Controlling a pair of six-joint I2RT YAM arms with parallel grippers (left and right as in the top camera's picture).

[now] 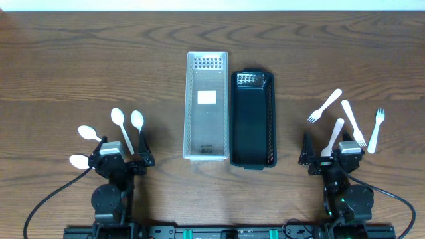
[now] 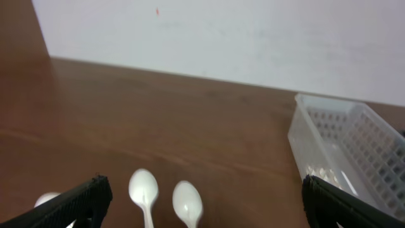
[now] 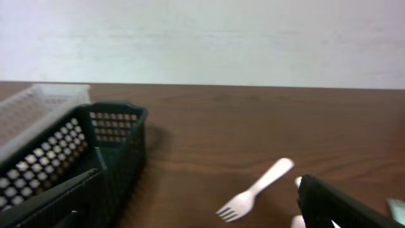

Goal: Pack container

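Nearest the bases, both arms were folded low, with the wrists pointing away over the table (image 1: 66, 60); the left gripper (image 1: 121, 159) and the right gripper (image 1: 332, 155) stood with jaws wide apart, holding nothing. Four white spoons (image 1: 118, 119) lay by the left gripper; two had their bowls to the far side and handles running back toward it, and two more lay just to its left. Four white forks (image 1: 376, 129) lay scattered by the right gripper; one had its tines to the far side, and two were slanted with tines on the nearer end. Farther out, in the middle, the clear basket (image 1: 188, 106) and the black basket (image 1: 271, 119) lay side by side, long axes running near to far; the clear one was on the left and reached farther. Bare wood lay between each gripper and the baskets, and beyond them up to the far edge.
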